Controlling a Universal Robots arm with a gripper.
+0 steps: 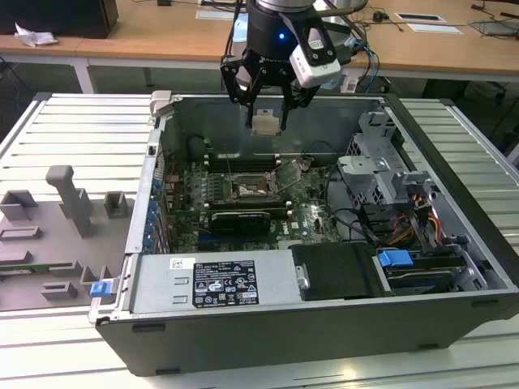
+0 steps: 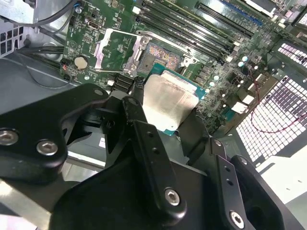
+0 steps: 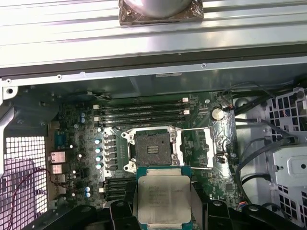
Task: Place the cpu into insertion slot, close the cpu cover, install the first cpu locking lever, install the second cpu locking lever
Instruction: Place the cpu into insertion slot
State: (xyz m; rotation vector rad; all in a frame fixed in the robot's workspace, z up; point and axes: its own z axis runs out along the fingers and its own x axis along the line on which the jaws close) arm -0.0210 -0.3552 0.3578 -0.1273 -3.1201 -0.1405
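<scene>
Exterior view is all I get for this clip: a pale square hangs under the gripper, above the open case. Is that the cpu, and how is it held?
Observer: Yes. In the first wrist view the cpu shows its silvery metal face, clamped at two opposite edges by the gripper.
Operator: Is the socket free?
Observer: The insertion slot is dark and bare, with nothing seated in it.
Operator: And the cover?
Observer: The cpu cover is swung open to one side of the slot, and green board shows through its window.
</scene>
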